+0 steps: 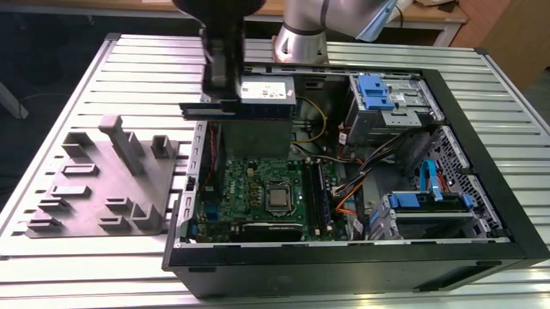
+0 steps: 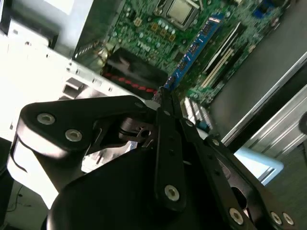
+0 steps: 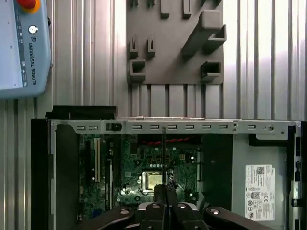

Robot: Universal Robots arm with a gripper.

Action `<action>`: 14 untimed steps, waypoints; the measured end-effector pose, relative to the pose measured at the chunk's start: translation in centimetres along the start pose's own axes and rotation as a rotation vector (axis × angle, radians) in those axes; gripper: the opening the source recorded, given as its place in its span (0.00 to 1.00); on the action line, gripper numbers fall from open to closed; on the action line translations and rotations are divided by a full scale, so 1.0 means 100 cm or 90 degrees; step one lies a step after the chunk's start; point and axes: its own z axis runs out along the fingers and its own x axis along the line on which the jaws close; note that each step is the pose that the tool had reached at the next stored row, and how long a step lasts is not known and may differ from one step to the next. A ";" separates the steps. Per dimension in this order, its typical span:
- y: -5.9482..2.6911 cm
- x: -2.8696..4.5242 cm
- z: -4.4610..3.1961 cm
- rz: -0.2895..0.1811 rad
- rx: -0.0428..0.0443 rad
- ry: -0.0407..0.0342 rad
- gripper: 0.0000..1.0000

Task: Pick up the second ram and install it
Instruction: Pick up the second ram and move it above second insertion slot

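The second ram (image 1: pixel 257 111) is a long, thin dark module that hangs level above the open computer case (image 1: pixel 481 193), just in front of the grey power supply (image 1: pixel 266 91). My gripper (image 1: pixel 225 96) is shut on it from above. In the first wrist view the ram (image 3: pixel 163 153) shows edge-on as a thin dark line rising from the closed fingers (image 3: pixel 158 207), over the motherboard (image 3: pixel 144 163). In the second wrist view the gripper (image 2: pixel 165 108) pinches the same thin edge. One blue ram stick (image 1: pixel 318 193) sits in a motherboard slot.
A grey holder tray (image 1: pixel 103 180) with upright slabs lies on the slatted table at the exterior view's left of the case. Blue drive cages (image 1: pixel 378 93) and cables fill the case's right side in the exterior view. A teach pendant (image 3: pixel 24 48) rests on the table.
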 end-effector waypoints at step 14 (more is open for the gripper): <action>-0.0544 -0.0003 0.0093 0.000 -0.0051 0.0001 0.09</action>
